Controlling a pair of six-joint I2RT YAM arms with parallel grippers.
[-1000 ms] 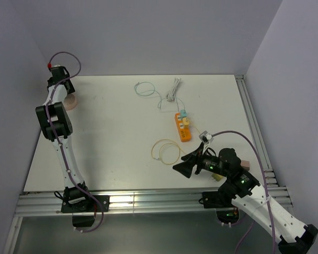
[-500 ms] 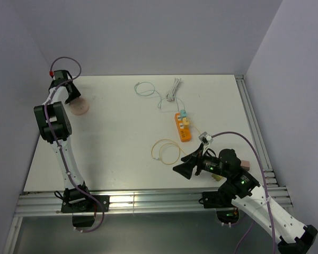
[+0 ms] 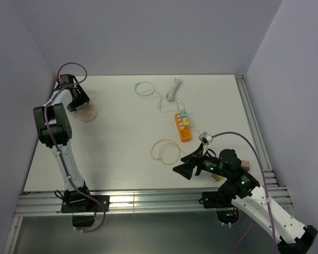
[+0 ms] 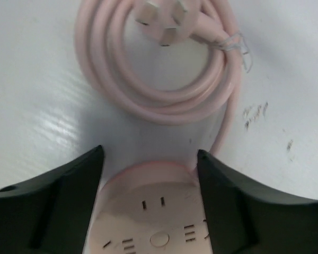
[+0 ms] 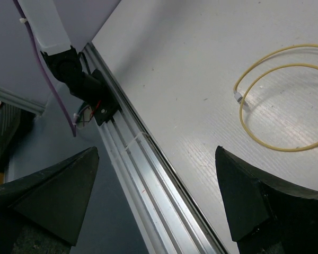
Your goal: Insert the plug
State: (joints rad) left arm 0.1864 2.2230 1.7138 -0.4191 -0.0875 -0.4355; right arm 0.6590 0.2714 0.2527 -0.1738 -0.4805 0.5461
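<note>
Right now the left gripper (image 4: 149, 153) is hovering low at the far left of the table (image 3: 122, 137), its jaws straddling a round pink socket (image 4: 153, 211). The black fingers (image 4: 69, 185) are sitting close against the socket's sides, but I can't tell whether they are actually squeezing it. Just beyond the socket, its own pink cord (image 4: 169, 108) is lying in a tight coil, and the plug (image 4: 161, 24) is resting on top of that coil with its prongs showing.

The right gripper (image 5: 156, 153) is hanging with its jaws wide apart and nothing between them, near the front rail, beside a yellow cable (image 5: 286, 148) and well away from the pink set.

To my eye the plug is looking light and hard, its smooth plastic a bit slippery, so I'm thinking the flat sides of its body are the place to pinch, clear of the prongs. The cord is looking rubbery and springy, tied with a thin wire, and will probably be tugging back. The socket is light too, so it is likely needing a steadying hold during the push.
</note>
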